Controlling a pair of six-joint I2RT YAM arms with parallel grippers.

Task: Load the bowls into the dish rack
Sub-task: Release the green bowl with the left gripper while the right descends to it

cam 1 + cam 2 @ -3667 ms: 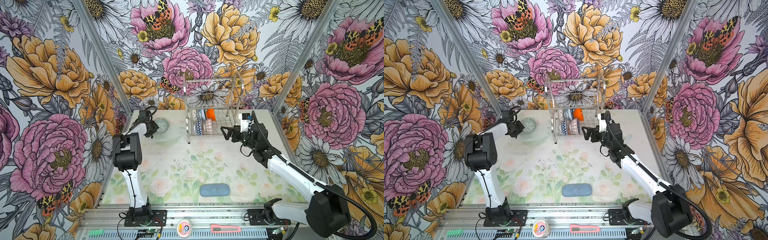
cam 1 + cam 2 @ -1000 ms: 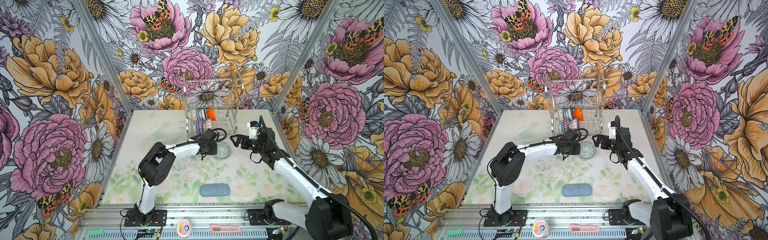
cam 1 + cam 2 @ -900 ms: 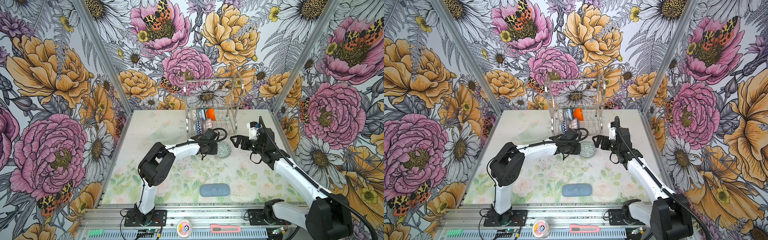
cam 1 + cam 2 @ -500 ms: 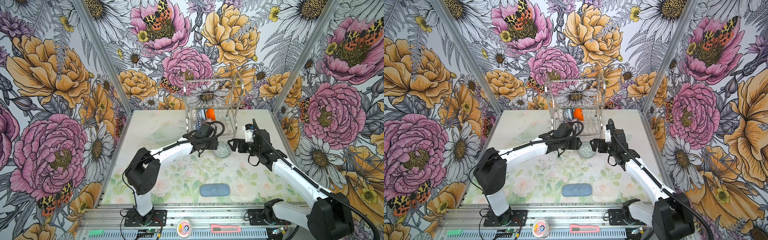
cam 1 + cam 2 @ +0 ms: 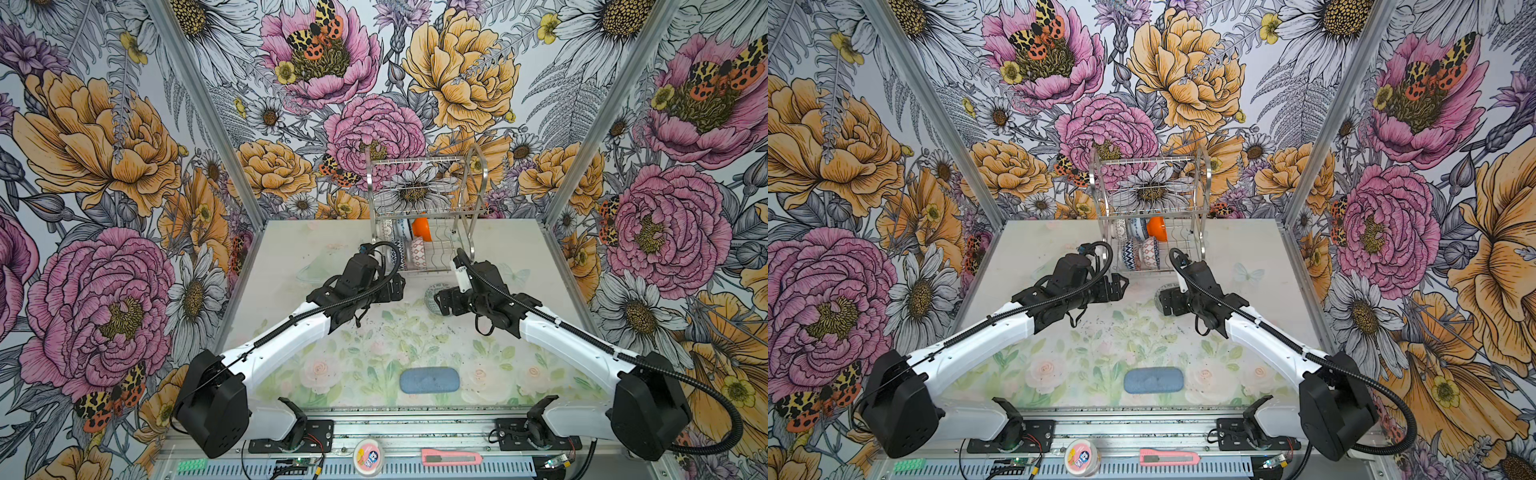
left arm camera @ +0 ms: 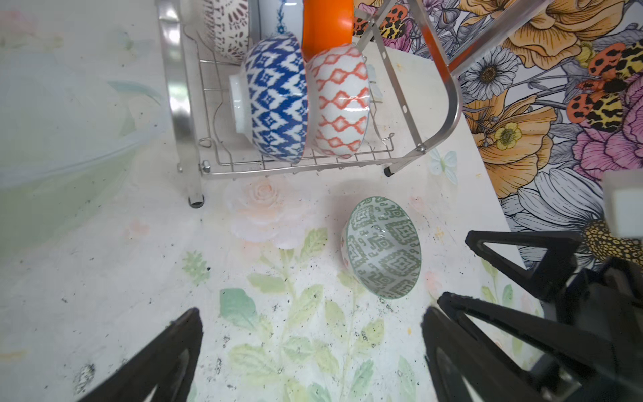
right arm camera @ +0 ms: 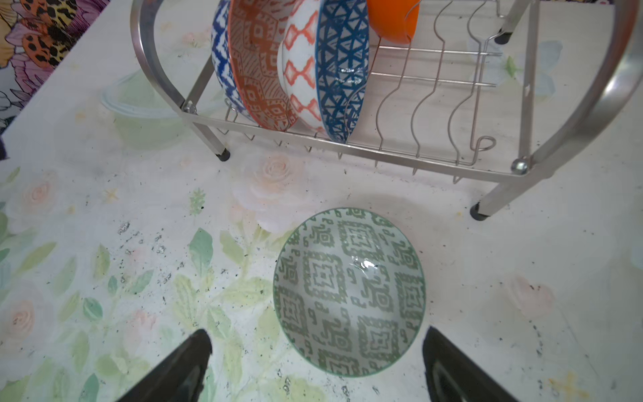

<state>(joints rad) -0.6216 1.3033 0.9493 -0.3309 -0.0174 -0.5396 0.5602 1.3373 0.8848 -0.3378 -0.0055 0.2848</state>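
We see the pale flower-printed tabletop carrying the two-tier silver wire dish rack at the middle of its back edge. The left gripper hovers near the rack's left front leg, its fingers spread wide and empty. The right gripper sits low near the right front leg, fingers also wide. The flat oblong blue-grey pad lies by the middle of the front edge. Five bowls stand on edge in the rack's lower tier, among them the blue-and-white patterned bowl, the orange-white geometric bowl and the plain orange bowl. The grey-green patterned bowl rests mouth up on the surface just in front of the rack, its near rim between the right fingers with no grip we can make out.
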